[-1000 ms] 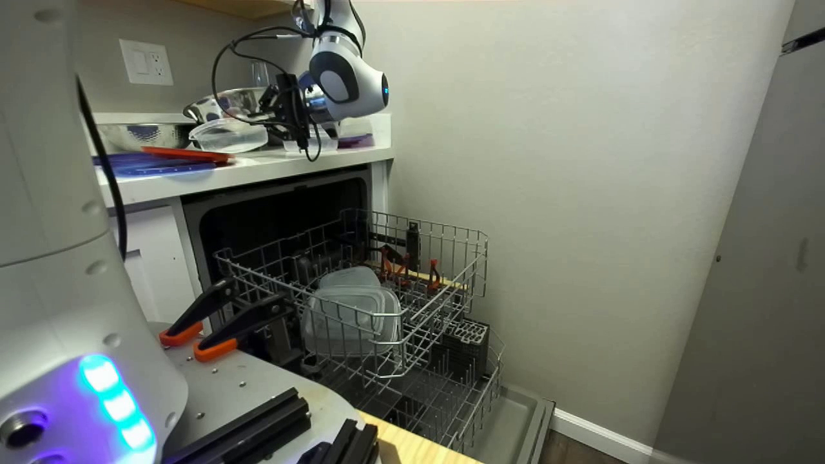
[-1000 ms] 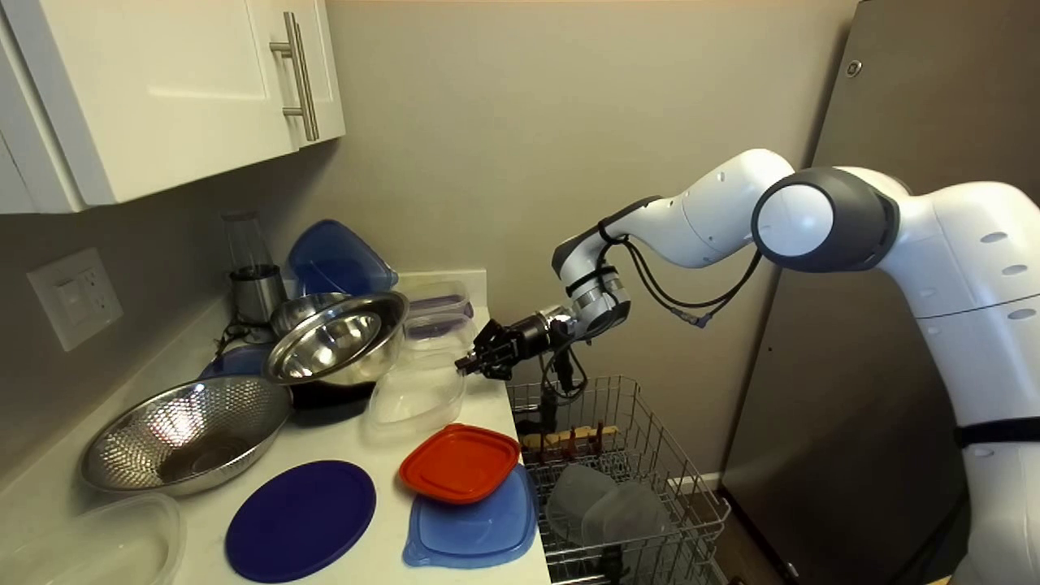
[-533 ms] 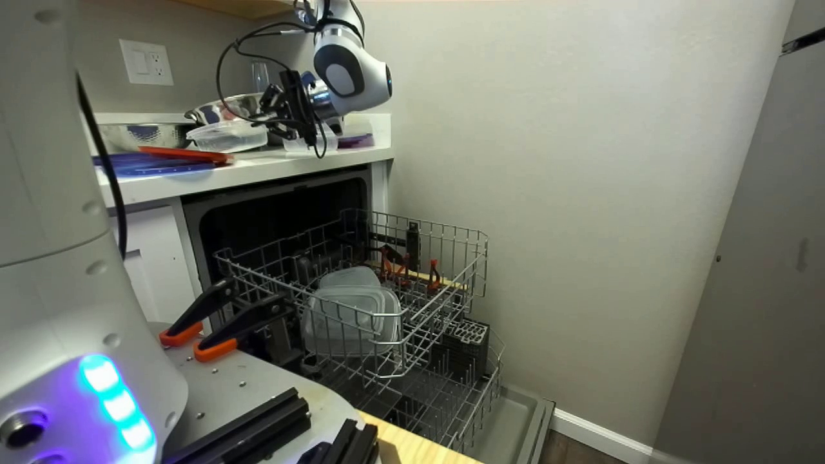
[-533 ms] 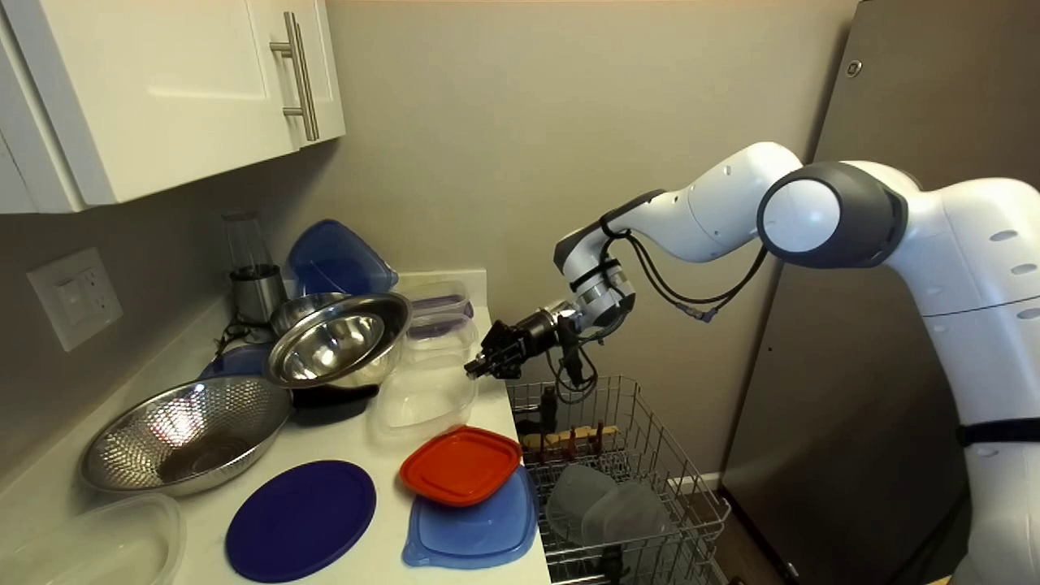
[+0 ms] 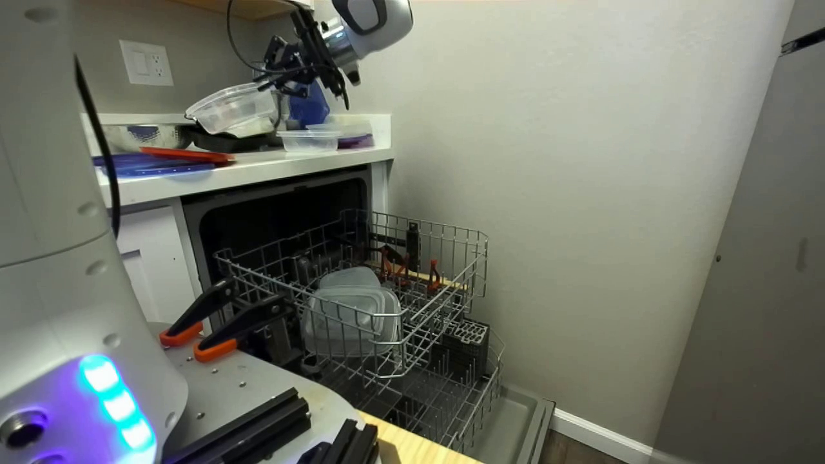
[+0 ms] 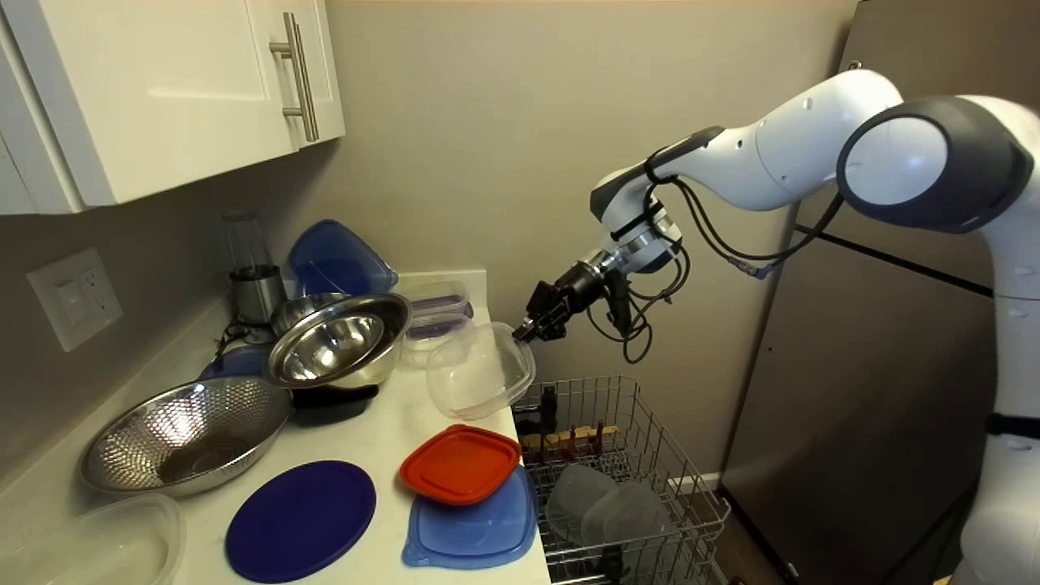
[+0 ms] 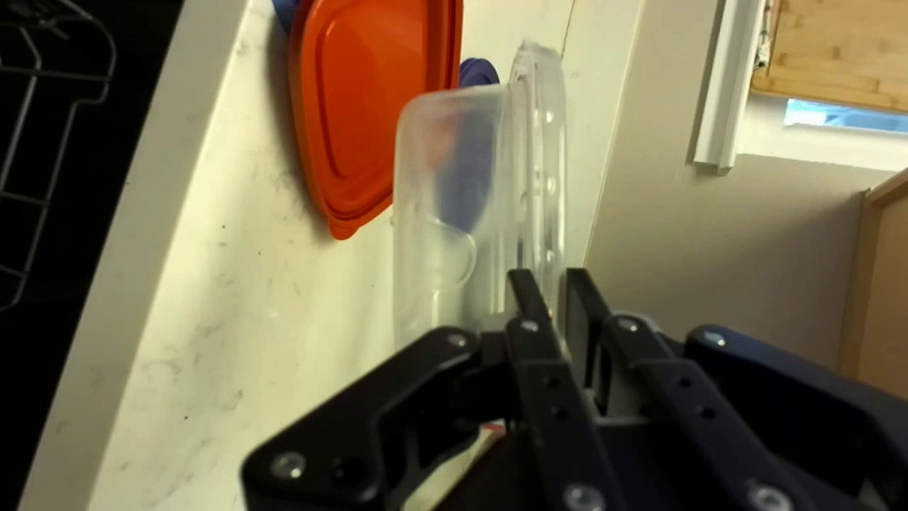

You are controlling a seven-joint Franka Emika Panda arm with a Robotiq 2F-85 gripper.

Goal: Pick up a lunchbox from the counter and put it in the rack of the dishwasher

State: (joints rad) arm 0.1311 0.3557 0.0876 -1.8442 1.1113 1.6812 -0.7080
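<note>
My black two-fingered gripper (image 7: 547, 281) pinches the translucent, boxy plastic lunchbox (image 7: 489, 206) by its rim; I judge it light, bendy (maybe slick), best held there.

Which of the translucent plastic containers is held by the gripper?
The tilted lunchbox, pinched at its rim above the counter by the gripper; the other containers, along the counter or in the rack, are not gripped.
</note>
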